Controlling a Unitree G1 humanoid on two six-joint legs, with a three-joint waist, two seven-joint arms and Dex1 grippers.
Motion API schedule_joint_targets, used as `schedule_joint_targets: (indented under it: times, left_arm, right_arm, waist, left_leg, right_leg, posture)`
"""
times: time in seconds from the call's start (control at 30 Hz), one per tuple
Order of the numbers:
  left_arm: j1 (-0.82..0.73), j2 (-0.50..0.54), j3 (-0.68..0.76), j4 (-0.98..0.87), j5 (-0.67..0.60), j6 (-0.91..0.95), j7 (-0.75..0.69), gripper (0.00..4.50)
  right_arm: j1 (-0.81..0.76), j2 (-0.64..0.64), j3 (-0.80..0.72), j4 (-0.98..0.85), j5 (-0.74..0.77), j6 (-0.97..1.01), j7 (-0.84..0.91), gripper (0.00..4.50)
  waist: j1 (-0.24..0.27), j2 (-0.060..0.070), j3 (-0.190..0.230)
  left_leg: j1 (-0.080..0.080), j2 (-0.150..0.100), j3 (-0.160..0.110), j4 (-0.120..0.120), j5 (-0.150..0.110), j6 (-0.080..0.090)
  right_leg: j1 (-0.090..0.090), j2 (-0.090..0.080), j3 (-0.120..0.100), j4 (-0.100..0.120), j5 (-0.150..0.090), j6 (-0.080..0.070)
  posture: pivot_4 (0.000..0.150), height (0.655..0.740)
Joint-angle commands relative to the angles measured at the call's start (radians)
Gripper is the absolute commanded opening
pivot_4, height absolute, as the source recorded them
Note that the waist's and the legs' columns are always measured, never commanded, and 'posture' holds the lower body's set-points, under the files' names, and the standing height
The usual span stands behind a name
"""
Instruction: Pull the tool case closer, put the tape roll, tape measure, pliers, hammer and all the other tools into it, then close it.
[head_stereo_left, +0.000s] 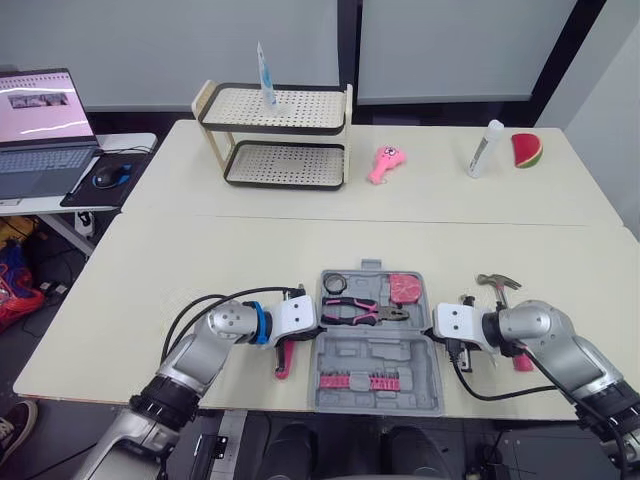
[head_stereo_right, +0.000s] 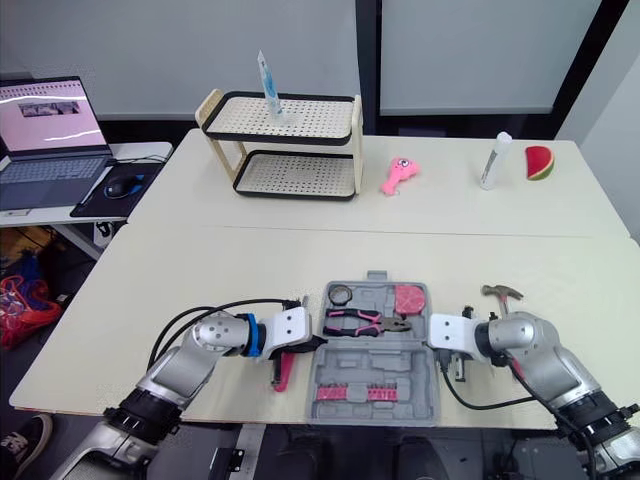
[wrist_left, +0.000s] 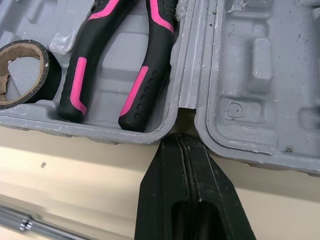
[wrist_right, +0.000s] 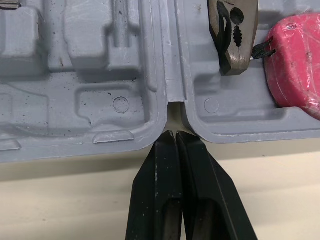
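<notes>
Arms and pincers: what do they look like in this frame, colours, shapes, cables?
The left arm and right arm are silver-grey metal with rounded joint housings. Each ends in a white boxy wrist block; the left one has a blue ring behind it. A black cable loops beside each forearm. The left pincer and right pincer have matte black, wedge-shaped fingers.

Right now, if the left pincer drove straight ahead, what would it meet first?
The left pincer, shut, would meet the open grey plastic tool case at its hinge notch; it looks almost touching.
</notes>
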Motion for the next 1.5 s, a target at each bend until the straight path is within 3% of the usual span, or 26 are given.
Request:
schedule_joint_targets:
  times: [0.03,0.57,1.5]
  left_arm:
    - [-0.049,-0.025,-0.011,0.011,-0.001,-0.061,0.001,0.0]
    - [-0.152,-0.056,-0.015,0.181,0.045,-0.172,-0.002,0.0]
    - [-0.173,-0.082,-0.032,0.215,0.073,-0.212,-0.011,0.0]
  right_arm:
    - [-0.039,0.028,-0.008,0.008,0.006,-0.039,-0.02,0.02]
    - [-0.092,0.057,-0.009,0.102,-0.004,-0.078,-0.029,0.02]
    - [-0.109,0.067,-0.021,0.113,-0.012,-0.072,-0.048,0.02]
  waist:
    - [-0.002,0.0,0.0]
    - [-0.002,0.0,0.0]
    - [-0.002,0.0,0.0]
  left_leg:
    - [0.0,0.0,0.0,0.0,0.0,0.0]
    - [0.0,0.0,0.0,0.0,0.0,0.0]
    - [0.0,0.0,0.0,0.0,0.0,0.0]
  right_leg:
    - [0.0,0.0,0.0,0.0,0.0,0.0]
    - [-0.001,0.0,0.0,0.001,0.0,0.0]
    - [-0.001,0.0,0.0,0.001,0.0,0.0]
  posture:
    - [0.15,0.74]
    - [0.15,0.74]
    - [0.15,0.74]
